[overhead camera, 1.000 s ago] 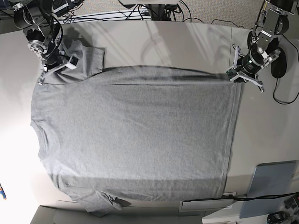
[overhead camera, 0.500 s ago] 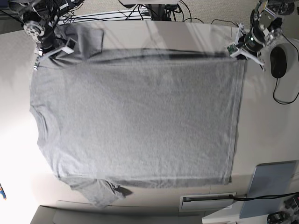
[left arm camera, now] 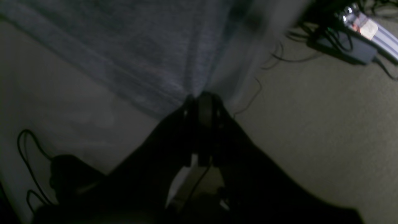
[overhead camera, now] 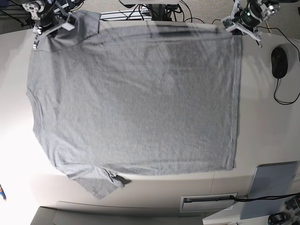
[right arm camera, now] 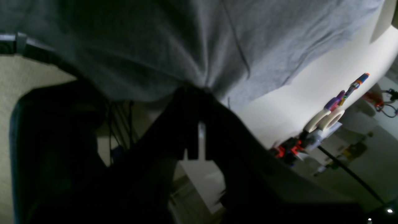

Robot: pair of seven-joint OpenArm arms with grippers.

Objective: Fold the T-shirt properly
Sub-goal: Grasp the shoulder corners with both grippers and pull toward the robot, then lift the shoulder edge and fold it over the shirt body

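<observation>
The heather-grey T-shirt [overhead camera: 136, 98] lies spread with its plain side up over the white table [overhead camera: 267, 122]. Its collar [overhead camera: 29, 96] faces left and one sleeve [overhead camera: 96, 185] hangs near the front edge. My left gripper [overhead camera: 233, 22] is at the far right, shut on the hem corner. In the left wrist view the cloth [left arm camera: 140, 46] bunches into the closed left gripper [left arm camera: 202, 99]. My right gripper [overhead camera: 41, 32] is at the far left, shut on the shoulder by the other sleeve [overhead camera: 84, 21]. In the right wrist view the fabric [right arm camera: 186, 40] gathers into the right gripper [right arm camera: 191, 90].
A black mouse [overhead camera: 277, 62] with its cable lies on the right side of the table. A grey flat panel [overhead camera: 272, 187] sits at the front right corner. Cables run behind the far edge. Colourful small tools [right arm camera: 329, 115] show in the right wrist view.
Both grippers have moved to the table's far edge, dragging the shirt's held edge with them. The whole shirt has slid away from the front edge and drawn flatter.
</observation>
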